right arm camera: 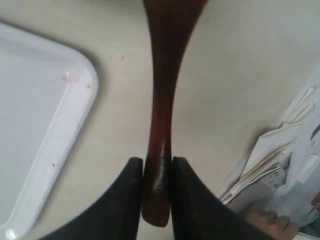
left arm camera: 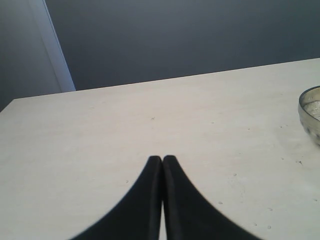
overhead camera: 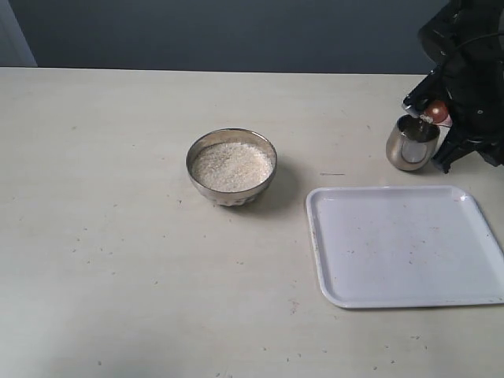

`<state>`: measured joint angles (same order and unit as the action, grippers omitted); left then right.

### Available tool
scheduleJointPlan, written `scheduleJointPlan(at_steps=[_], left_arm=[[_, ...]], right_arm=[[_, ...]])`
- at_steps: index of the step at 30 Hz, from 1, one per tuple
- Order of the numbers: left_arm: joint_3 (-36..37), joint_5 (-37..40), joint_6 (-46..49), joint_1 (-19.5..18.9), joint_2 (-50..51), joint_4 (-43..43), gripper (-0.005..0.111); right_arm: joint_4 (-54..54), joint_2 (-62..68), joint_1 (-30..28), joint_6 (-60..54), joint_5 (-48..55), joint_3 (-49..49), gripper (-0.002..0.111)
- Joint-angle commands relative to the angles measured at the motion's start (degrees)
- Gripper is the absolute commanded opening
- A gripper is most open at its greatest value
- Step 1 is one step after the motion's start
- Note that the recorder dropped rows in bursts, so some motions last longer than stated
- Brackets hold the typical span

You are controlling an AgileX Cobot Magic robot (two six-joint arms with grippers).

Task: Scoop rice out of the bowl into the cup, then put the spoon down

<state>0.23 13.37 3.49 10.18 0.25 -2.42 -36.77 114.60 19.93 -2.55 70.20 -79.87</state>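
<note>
From the exterior view, the spoon (overhead camera: 436,111) tips its scoop just above the cup (overhead camera: 412,142) on the desk (overhead camera: 118,157), well apart from the rice (overhead camera: 232,165) in the bowl (overhead camera: 232,194). Best to pour slowly, with the scoop centred over the mouth.

In the left wrist view, the left gripper (left arm camera: 162,161) has its jaws pressed together, empty.

In the right wrist view, the right gripper (right arm camera: 157,165) has its jaws clamped on the spoon's handle. A firm grip should stop it twisting.

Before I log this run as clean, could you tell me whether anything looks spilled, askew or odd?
No spill shows around the bowl or the cup. Minor oddities only: faint pink smudges near one corner of the white tray, and small dark specks scattered over the table.
</note>
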Motion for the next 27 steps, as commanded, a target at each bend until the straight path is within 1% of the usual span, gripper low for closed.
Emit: scheduleJointPlan(at_steps=[1,11,27], left_arm=[[-0.23,-0.08,-0.37,0.23,-0.25,-0.07,0.001],[-0.23,-0.08,-0.37,0.23,-0.25,-0.07,0.001],[-0.23,-0.08,-0.37,0.23,-0.25,-0.07,0.001]], right_arm=[[-2.6,-0.07,1.42,1.26,-0.24,0.19,-0.001],[-6.48,1.87,3.0,3.94,-0.24,0.28,-0.001],[-9.56,2.96,3.0,7.71,-0.24,0.28,-0.001]])
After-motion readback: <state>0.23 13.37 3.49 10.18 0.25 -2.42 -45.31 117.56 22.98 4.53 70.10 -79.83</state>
